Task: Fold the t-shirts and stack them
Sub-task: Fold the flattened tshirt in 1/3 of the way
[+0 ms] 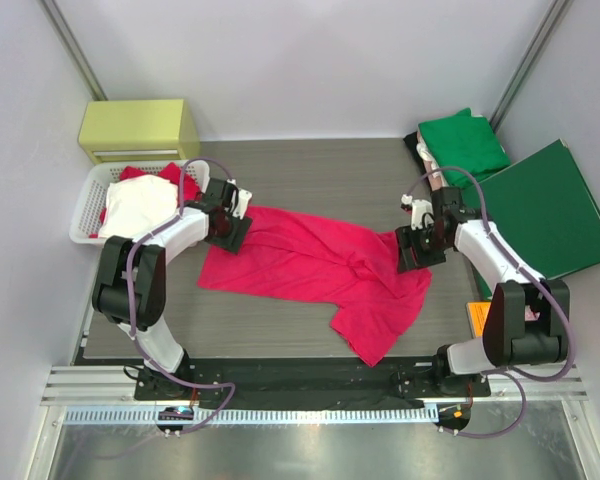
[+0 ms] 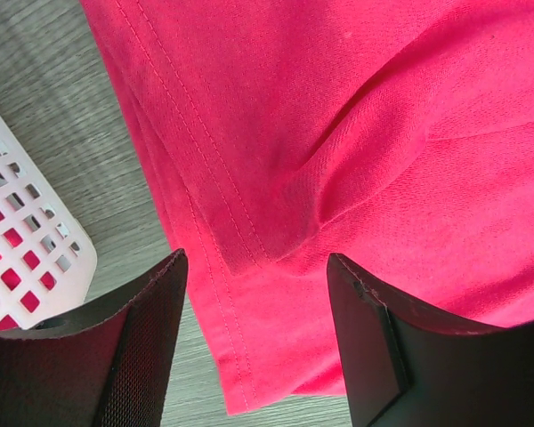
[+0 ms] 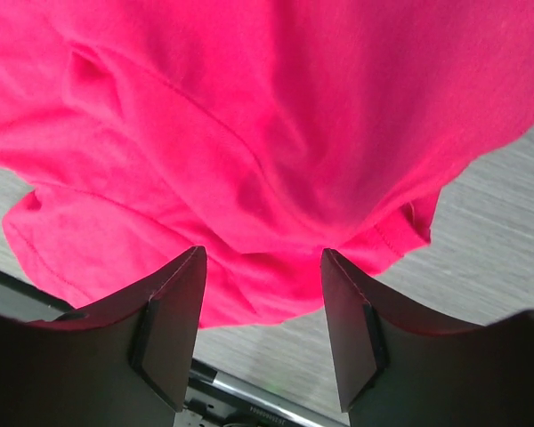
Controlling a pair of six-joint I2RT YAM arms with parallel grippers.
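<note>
A bright pinkish-red t-shirt (image 1: 310,265) lies crumpled and spread across the middle of the table. My left gripper (image 1: 230,232) hovers at the shirt's far left corner. In the left wrist view it (image 2: 258,294) is open, its fingers straddling the stitched hem of the red shirt (image 2: 338,133) without pinching it. My right gripper (image 1: 416,252) is at the shirt's right edge. In the right wrist view it (image 3: 261,302) is open just above the sleeve edge of the red cloth (image 3: 249,107). A folded green t-shirt (image 1: 465,145) rests on a pale one (image 1: 430,165) at the back right.
A white basket (image 1: 85,215) holding white and red cloth stands at the left, its corner close to my left fingers (image 2: 27,258). A yellow-green box (image 1: 140,128) sits behind it. The flat dark-green folder (image 1: 548,210) lies at the right. The table's front rail (image 3: 240,405) shows below my right fingers.
</note>
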